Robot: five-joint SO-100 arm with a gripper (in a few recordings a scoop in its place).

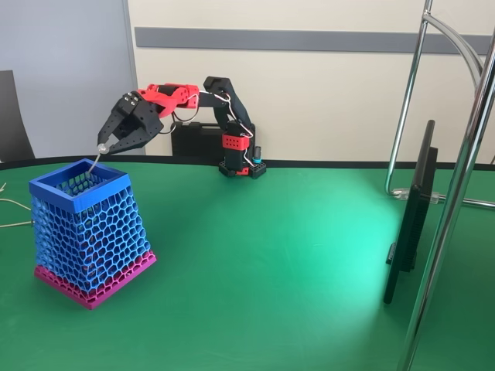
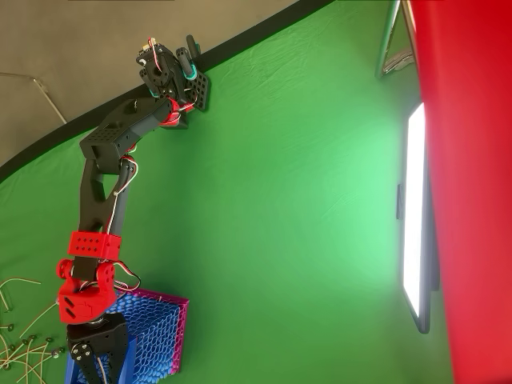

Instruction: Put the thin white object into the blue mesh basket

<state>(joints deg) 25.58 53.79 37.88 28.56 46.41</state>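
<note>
Tool (image 1: pixel 103 146) tips are pressed together on the thin white object (image 1: pixel 96 161), pinching it near its rounded pale tip. That stick hangs slanting down from the tips, and its lower end dips just inside the open top of the blue mesh basket (image 1: pixel 81 232), above the far side of the square rim.

The basket stands on the green bench (image 1: pixel 271 263) near its left edge in the fixed view, with its magenta-pink base band resting on the cloth and the honeycomb walls narrowing up to the solid blue rim. It looks slightly tilted toward the camera, though the angle makes that hard to judge.

The arm (image 1: pixel 201 100) is black and red. Its base sits at the far edge of the bench, in front of a dark case (image 1: pixel 193 139) by the wall, and it stretches leftward with the tool pointing mostly sideways over the basket. In the overhead view the arm (image 2: pixel 100 200) runs from its base at the top down along the bench edge, and the tool (image 2: pixel 100 352) covers part of the basket (image 2: pixel 156 336) at the bottom corner; the stick itself cannot be made out there.

A dark monitor (image 1: pixel 414 209) stands edge-on near the right side of the bench, beside chrome stand tubes (image 1: pixel 448 193). Thin pale sticks (image 2: pixel 24 344) lie on the bench to the left of the basket.
</note>
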